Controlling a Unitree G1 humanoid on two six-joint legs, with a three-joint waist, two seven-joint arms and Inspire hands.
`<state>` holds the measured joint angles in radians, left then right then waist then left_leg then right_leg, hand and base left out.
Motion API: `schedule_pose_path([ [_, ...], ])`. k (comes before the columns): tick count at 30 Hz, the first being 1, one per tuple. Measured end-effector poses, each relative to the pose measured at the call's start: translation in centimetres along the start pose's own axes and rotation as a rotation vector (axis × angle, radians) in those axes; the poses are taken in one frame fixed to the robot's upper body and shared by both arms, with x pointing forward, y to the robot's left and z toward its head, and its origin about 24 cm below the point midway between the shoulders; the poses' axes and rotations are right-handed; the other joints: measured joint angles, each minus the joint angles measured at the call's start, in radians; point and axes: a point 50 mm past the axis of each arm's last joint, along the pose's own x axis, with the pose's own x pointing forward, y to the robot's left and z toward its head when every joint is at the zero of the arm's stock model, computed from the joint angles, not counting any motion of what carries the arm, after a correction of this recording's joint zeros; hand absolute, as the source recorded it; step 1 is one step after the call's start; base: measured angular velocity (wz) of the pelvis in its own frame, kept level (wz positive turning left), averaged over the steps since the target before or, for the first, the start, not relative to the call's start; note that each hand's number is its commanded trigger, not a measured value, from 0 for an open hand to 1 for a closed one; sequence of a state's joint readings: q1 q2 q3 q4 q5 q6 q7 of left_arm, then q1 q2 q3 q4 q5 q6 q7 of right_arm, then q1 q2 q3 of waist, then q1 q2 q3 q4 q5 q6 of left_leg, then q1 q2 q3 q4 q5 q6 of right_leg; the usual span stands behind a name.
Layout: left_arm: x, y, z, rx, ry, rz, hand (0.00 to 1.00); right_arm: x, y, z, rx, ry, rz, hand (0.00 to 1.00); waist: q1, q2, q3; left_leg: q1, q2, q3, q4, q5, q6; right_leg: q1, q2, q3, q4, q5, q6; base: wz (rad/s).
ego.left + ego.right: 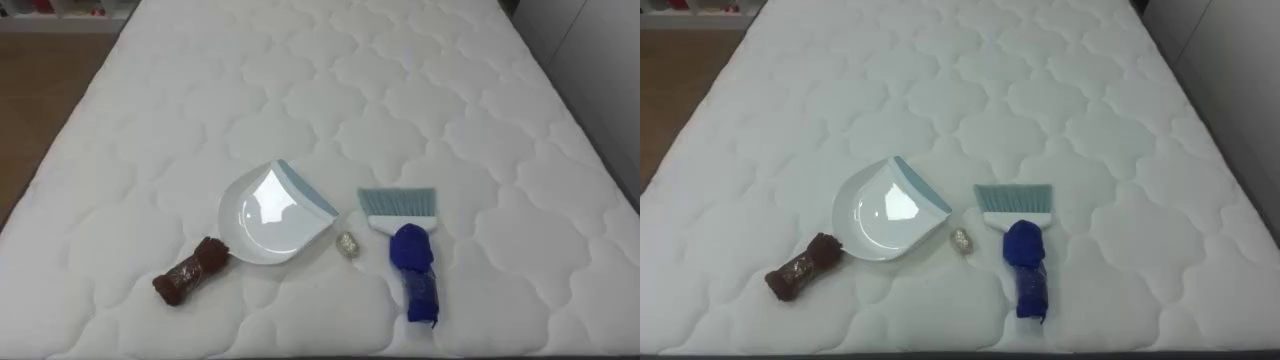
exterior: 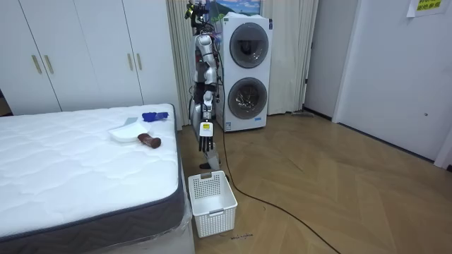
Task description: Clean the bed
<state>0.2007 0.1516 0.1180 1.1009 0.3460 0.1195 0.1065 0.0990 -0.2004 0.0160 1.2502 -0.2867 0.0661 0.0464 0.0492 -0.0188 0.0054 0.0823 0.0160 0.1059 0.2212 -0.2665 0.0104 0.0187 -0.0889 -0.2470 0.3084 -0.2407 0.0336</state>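
Note:
A white dustpan (image 1: 265,212) with a pale blue lip and a brown handle (image 1: 188,273) lies on the white quilted mattress (image 1: 300,80) near its front edge. To its right lies a hand brush (image 1: 398,203) with pale bristles and a blue handle (image 1: 415,275). Between them sits a small crumpled scrap (image 1: 347,243). In the room view I stand at the bed's side by the dustpan (image 2: 125,132) and brush (image 2: 152,116). My left hand (image 2: 205,143) hangs at my side with straight fingers, holding nothing.
A white plastic basket (image 2: 210,203) stands on the wooden floor at the bed's corner, near my feet. Stacked washing machines (image 2: 247,70) are behind me, white wardrobes (image 2: 85,49) beyond the bed. The mattress stretches bare beyond the tools.

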Motion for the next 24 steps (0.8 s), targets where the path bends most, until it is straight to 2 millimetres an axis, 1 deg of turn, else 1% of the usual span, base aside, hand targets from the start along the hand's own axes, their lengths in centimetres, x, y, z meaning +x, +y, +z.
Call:
schedule_pose_path([
  [5,-0.1,-0.1,-0.4,0.005,0.009,-0.003,0.0,0.0,0.0,-0.1,-0.002,0.002,0.0,0.0,-0.016,0.002,-0.0003,0.0,0.004,0.003,0.0,0.0,0.0,-0.001,0.004,0.001,0.0,0.003,-0.003,0.0],
  [11,0.0,0.0,0.0,0.003,-0.008,0.0,0.0,0.0,0.0,-0.1,0.006,0.0,0.0,0.0,-0.023,0.002,0.0006,-0.002,0.004,0.005,-0.006,0.0,0.0,-0.005,0.004,0.002,-0.001,0.003,-0.003,0.0],
  [14,0.0,0.0,0.4,-0.041,-0.02,0.012,0.0,0.0,-0.1,0.2,0.006,-0.009,-0.007,0.0,-0.017,0.0,-0.0017,-0.002,0.004,0.011,-0.01,0.0,0.0,-0.012,0.004,0.004,-0.001,0.003,-0.003,-0.07],
  [15,0.0,0.0,0.5,-0.068,-0.027,0.019,0.0,0.0,-0.2,0.4,0.006,-0.019,-0.016,0.0,-0.017,0.0,-0.0038,-0.002,0.004,0.016,-0.009,0.0,0.0,-0.015,0.005,0.008,0.0,0.003,-0.003,-0.11],
  [17,0.0,0.2,0.8,-0.091,-0.044,0.039,0.0,0.0,-0.2,0.5,0.007,-0.035,-0.027,0.0,-0.017,0.002,-0.0045,-0.003,0.004,0.02,-0.001,0.0,0.0,-0.015,0.004,0.011,0.002,0.004,-0.003,-0.06],
  [20,-0.1,1.0,1.9,-0.118,-0.111,0.1,0.0,0.0,-0.3,0.6,0.008,-0.057,-0.046,0.0,-0.019,0.0,-0.0041,-0.006,0.004,0.019,0.002,0.0,0.0,-0.015,0.003,0.01,0.001,0.005,-0.003,0.0],
  [22,-0.3,2.1,3.9,-0.158,-0.212,0.18,0.0,0.0,-0.4,0.8,0.003,-0.082,-0.057,0.0,-0.019,-0.002,-0.0031,-0.015,0.004,0.019,0.004,0.0,0.0,-0.02,0.003,0.007,-0.003,0.005,-0.002,0.0],
  [23,-0.4,2.4,4.5,-0.169,-0.242,0.201,0.0,0.0,-0.4,0.9,0.006,-0.09,-0.06,0.0,-0.019,-0.002,-0.0031,-0.016,0.004,0.019,0.004,0.0,0.0,-0.021,0.003,0.007,-0.003,0.005,-0.002,0.0],
  [24,-0.8,3.1,5.7,-0.192,-0.309,0.244,0.0,-0.1,-0.6,1.0,0.006,-0.104,-0.065,0.0,-0.019,-0.001,-0.0029,-0.019,0.004,0.019,0.004,0.0,0.0,-0.025,0.003,0.007,-0.002,0.006,-0.002,0.0],
])
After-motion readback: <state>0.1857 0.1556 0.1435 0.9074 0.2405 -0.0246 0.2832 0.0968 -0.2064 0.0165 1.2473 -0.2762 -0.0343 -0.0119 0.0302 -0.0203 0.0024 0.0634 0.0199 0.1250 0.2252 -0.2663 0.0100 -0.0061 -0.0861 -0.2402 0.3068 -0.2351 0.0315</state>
